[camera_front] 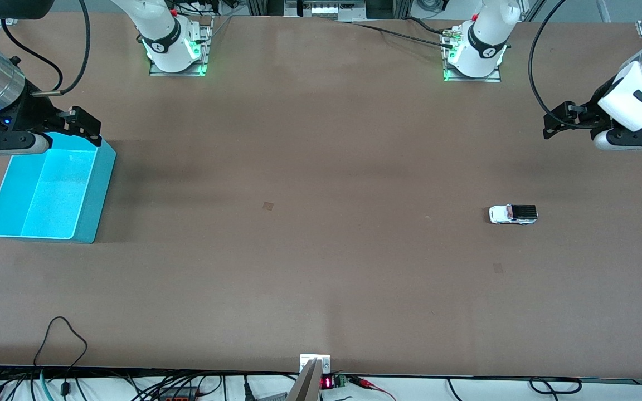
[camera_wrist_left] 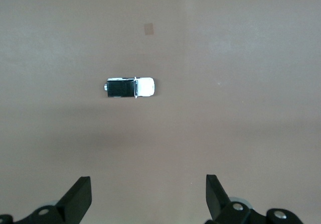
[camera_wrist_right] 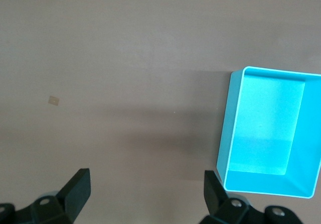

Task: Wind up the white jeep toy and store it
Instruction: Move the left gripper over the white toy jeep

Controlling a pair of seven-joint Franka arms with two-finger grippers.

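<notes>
Brown tabletop [camera_front: 321,250] stretches wide between the two arm bases, carrying only a few things. Toward the left arm's end sits the white jeep toy [camera_front: 512,214], upright on its wheels with its black roof panel showing, alone on the bare surface and touching nothing. The left pincer [camera_wrist_left: 148,199] hangs in the air over that end of the tabletop, its fingers spread wide apart and holding nothing; in the left wrist view the jeep lies on the surface below it, well apart from both fingertips and roughly in line with the gap between them. At the right arm's end stands a turquoise bin [camera_front: 95,189], an open rectangular box with nothing visible inside. The right pincer [camera_wrist_right: 146,196] hangs high above the bin's edge nearest the arm bases, its fingers also parted wide and gripping nothing; the right wrist view shows the bin off to one side of its fingers rather than between them. Jeep and bin lie well apart, at the tabletop's two ends.
</notes>
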